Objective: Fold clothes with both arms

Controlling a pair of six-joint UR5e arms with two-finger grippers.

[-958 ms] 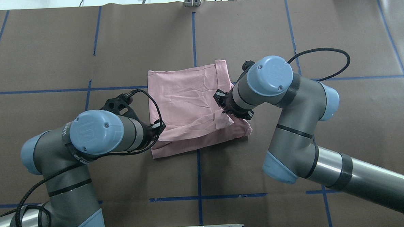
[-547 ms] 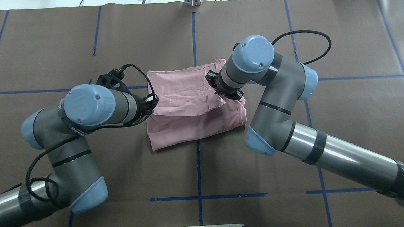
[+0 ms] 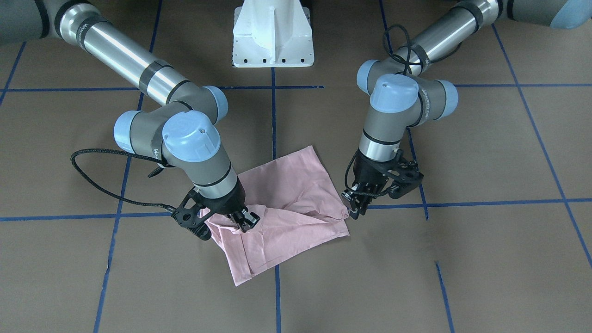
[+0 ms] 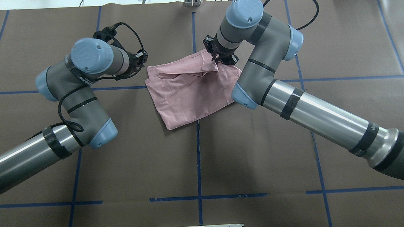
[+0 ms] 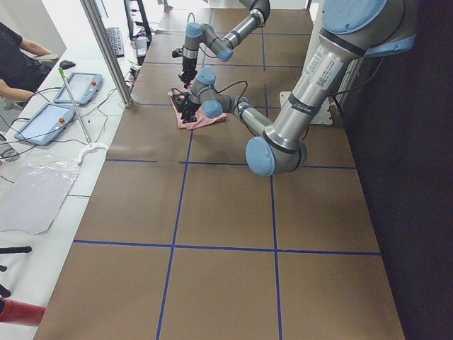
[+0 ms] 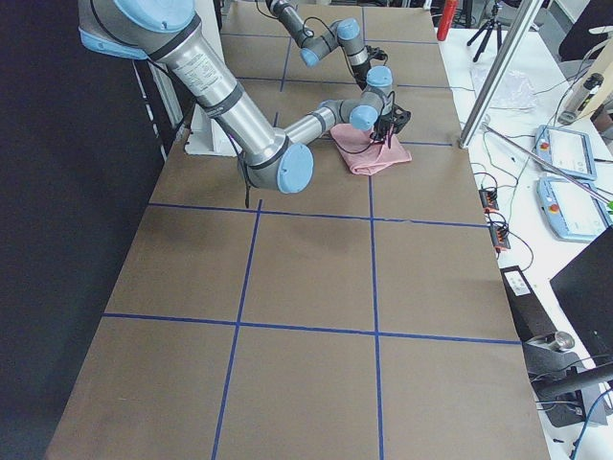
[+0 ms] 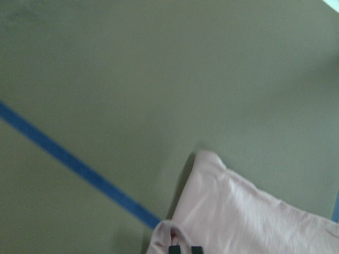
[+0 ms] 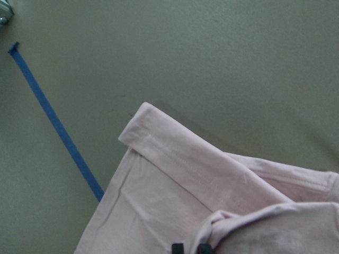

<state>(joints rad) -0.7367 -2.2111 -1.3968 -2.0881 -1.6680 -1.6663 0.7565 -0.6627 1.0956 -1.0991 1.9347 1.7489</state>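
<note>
The pink shirt (image 4: 187,97) lies on the brown counter (image 4: 203,154), well out from the white pedestal (image 3: 273,32) and straddling the centre tape line (image 4: 198,154). It is folded over on itself with a plain side up. No drawing or lettering shows from any angle. One corner points back toward the pedestal, and the top layer is rumpled, with creases running across it between the two pincers.

The right pincer (image 3: 245,221) is down on the cloth on the side away from the pedestal, clenched on a bunch of the top layer. The fabric puckers up around it, and its wrist camera shows the pink stuff gathered right at the dark fingertips (image 8: 178,247), with a hemmed fold lying just beyond. The right arm (image 4: 290,99) reaches in over the shirt's edge and hides a bit of it from overhead.

The left pincer (image 3: 355,209) sits at the shirt's outer corner on the other side, at the cloth's very edge. Its wrist camera shows a small loop of pink drawn up to the fingertips (image 7: 174,249), but the pincer is opening, letting go of that corner. The left arm (image 4: 81,81) is bent at the elbow, off to the side of the shirt.

From either end of the counter both pincers look too small to judge.
</note>
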